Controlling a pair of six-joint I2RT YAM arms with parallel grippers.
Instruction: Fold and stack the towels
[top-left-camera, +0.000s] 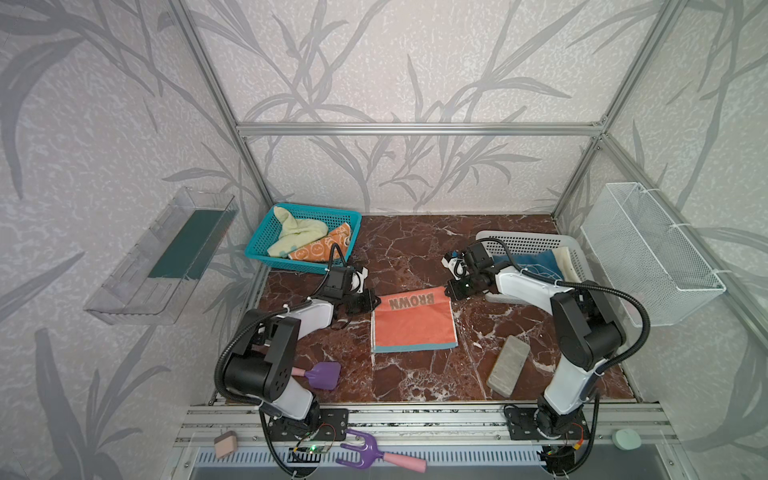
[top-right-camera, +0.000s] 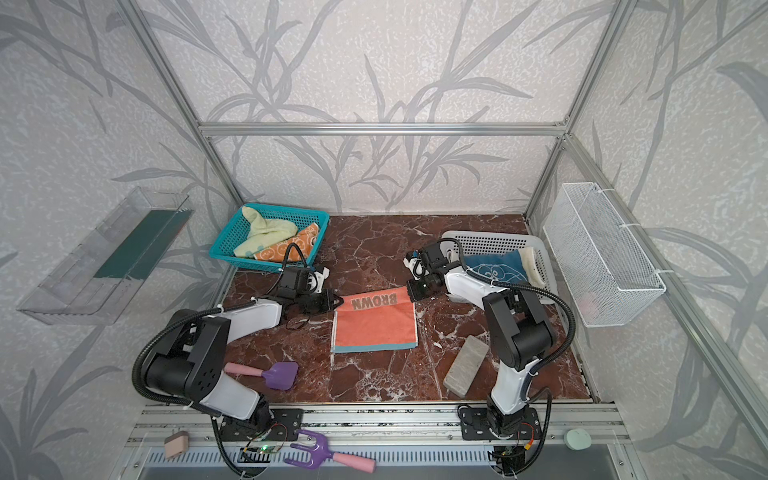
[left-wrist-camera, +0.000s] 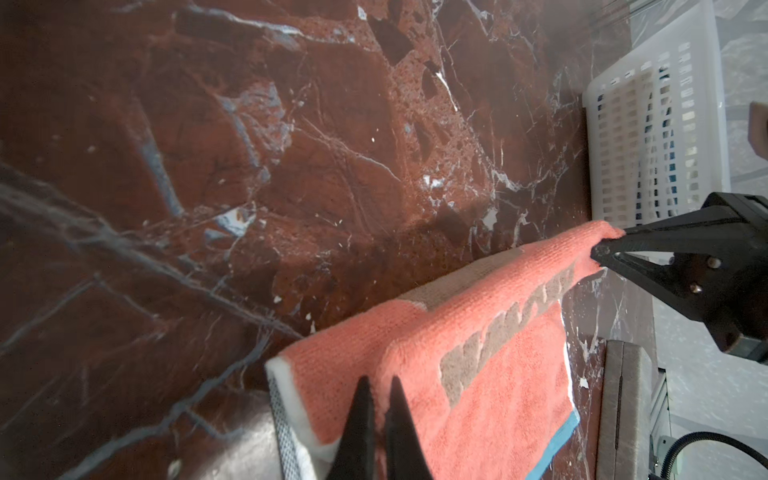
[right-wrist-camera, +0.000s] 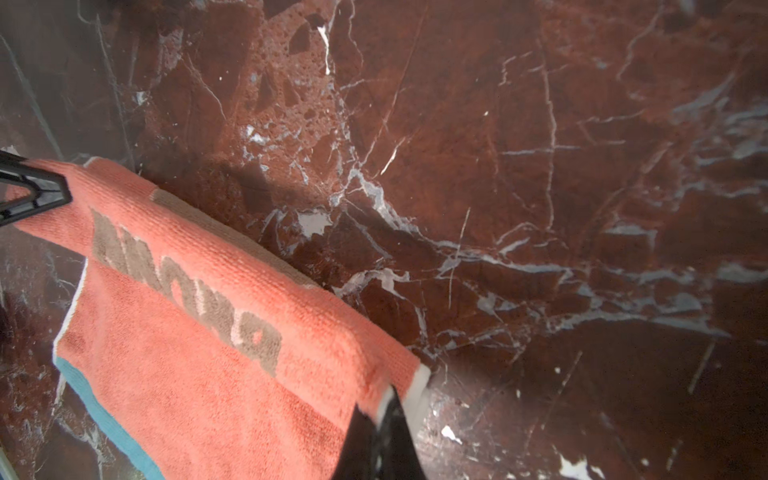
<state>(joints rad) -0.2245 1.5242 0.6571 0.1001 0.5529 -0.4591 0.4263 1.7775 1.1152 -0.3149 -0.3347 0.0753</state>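
A white perforated plastic basket (top-left-camera: 540, 240) sits just behind and outside the right pincer (top-left-camera: 449, 291) and holds a blue-and-cream terry towel (top-left-camera: 534, 262). A teal plastic mesh basket (top-left-camera: 262, 237) behind the left pincer (top-left-camera: 373, 305) holds a crumpled pale yellow towel (top-left-camera: 296, 230) and a small orange white-figured towel (top-left-camera: 313, 250). Between the pincers, a salmon "BROWN" terry towel (top-left-camera: 411, 328) lies on the red marble tabletop (top-left-camera: 415, 249). Each pincer is clamped on one far corner. The raised edge spans pincer to pincer, with the lettering along it. The teal-trimmed edge lies opposite, away from both.
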